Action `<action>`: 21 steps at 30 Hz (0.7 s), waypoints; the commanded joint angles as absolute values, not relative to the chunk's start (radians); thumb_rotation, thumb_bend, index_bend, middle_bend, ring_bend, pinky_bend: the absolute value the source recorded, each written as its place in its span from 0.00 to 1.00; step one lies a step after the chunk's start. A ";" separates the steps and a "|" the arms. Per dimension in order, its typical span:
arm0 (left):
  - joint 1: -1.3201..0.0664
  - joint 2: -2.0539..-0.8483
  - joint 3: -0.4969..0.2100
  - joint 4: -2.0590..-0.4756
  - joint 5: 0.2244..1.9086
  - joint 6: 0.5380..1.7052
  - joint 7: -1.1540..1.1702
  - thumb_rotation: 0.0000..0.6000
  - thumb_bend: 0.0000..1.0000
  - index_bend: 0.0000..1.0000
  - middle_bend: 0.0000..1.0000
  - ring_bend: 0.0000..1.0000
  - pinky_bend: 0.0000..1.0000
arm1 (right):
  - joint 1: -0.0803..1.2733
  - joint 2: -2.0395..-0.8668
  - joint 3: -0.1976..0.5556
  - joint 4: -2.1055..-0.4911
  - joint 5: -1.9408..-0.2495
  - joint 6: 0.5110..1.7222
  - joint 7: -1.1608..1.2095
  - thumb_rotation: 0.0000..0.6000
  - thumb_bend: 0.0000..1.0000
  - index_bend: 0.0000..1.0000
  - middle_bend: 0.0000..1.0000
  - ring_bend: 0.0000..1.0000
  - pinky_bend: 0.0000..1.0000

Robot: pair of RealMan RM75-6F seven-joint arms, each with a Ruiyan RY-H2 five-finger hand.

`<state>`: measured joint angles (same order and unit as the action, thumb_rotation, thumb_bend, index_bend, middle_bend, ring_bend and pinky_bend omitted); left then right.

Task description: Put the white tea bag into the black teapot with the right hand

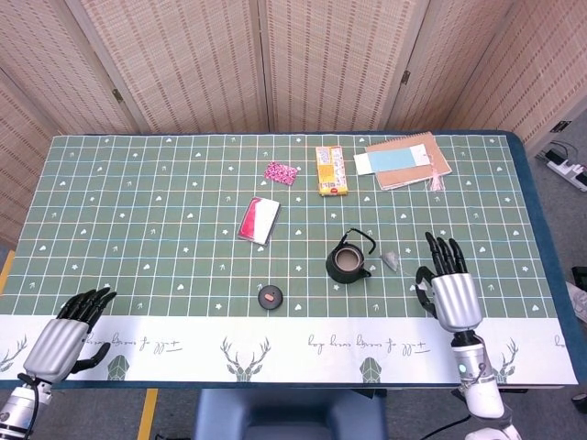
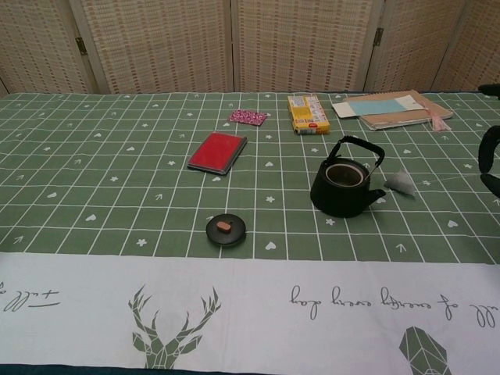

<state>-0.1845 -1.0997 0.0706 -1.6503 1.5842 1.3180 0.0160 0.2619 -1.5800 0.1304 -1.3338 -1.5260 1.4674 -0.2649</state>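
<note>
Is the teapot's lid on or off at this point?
Off. The black teapot shows an open round mouth in both views, and its lid lies apart on the tablecloth.

Tea bag just right of teapot; lid left.

Screened-off lab table (woven partitions, power strip).
</note>
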 commanded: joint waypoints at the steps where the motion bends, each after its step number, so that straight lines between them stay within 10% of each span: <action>1: -0.185 -1.099 0.070 -1.650 1.583 1.317 0.013 1.00 0.36 0.00 0.00 0.00 0.07 | 0.288 -1.498 0.178 -1.515 -1.507 1.458 -0.389 1.00 0.44 0.64 0.00 0.00 0.00; 21: -0.198 -1.064 0.066 -1.640 1.584 1.306 -0.106 1.00 0.36 0.00 0.00 0.00 0.07 | 0.412 -1.459 0.327 -1.884 -1.332 1.396 -0.718 1.00 0.44 0.64 0.00 0.00 0.00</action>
<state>-0.1956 -1.0664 0.0664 -1.6414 1.5849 1.3099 -0.0988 0.3978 -1.4505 0.3150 -1.8759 -1.3462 1.4043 -0.7025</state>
